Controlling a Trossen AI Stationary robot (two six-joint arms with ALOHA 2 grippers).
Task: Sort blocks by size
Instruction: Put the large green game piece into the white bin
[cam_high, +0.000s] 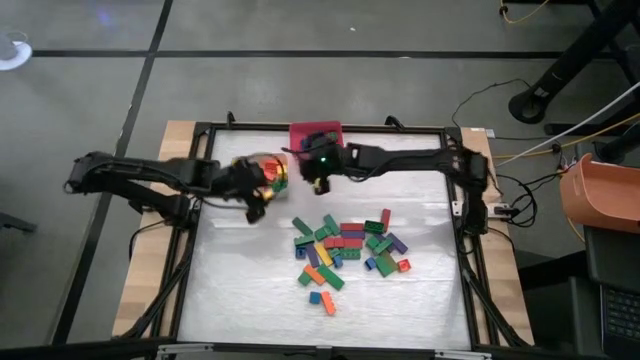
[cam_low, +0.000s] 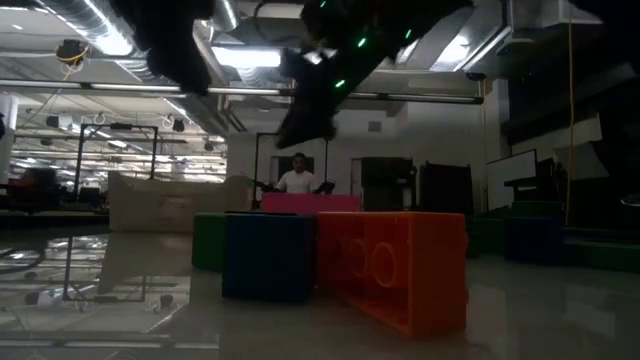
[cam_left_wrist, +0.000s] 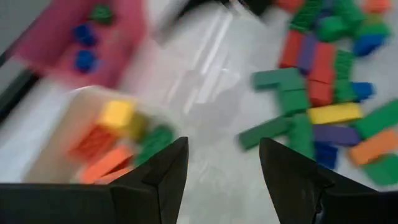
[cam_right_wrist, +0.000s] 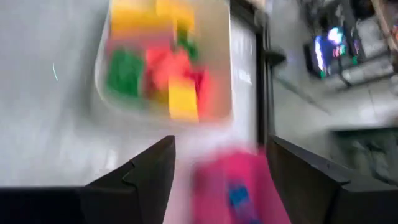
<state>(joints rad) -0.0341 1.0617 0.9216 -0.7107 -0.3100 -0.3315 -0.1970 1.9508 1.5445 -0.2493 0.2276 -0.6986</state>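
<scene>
Lying loose mid-table in the high view, the blocks (cam_high: 345, 250) are sitting in one scattered pile of approx 25, exact count impossible since they overlap; colours incl. green, red, blue, purple, yellow, orange, w/ 2 strays, blue and orange, just below the pile. Two bins are standing near the table's far edge: a red bin (cam_high: 316, 133) and, just left of it, a white bin (cam_high: 262, 170). Left gripper (cam_high: 255, 205) is hovering right beside the white bin, between it and the pile; in the left wrist view its fingers (cam_left_wrist: 163, 171) are spread apart w/ nothing between them, bare table showing in the gap. That same view is showing the white bin (cam_left_wrist: 81, 134) w/ yellow, orange and green blocks inside, at least 4, blurred, and the red bin (cam_left_wrist: 124, 37) w/ 2 blue and 1 green. Right gripper (cam_high: 322, 182) is hanging just in front of the red bin, near the white one; its fingers (cam_right_wrist: 146, 171) are also spread, empty. Right wrist view is looking down on the white bin (cam_right_wrist: 102, 81) holding green, red and yellow blocks, too smeared to count, and on the red bin (cam_right_wrist: 214, 180) w/ 1 blue visible. Low view is showing 3 blocks up close, green, blue, orange, the blue and orange touching, the green behind them, both arms hanging dark overhead, and 1 person seated far back in the room.
</scene>
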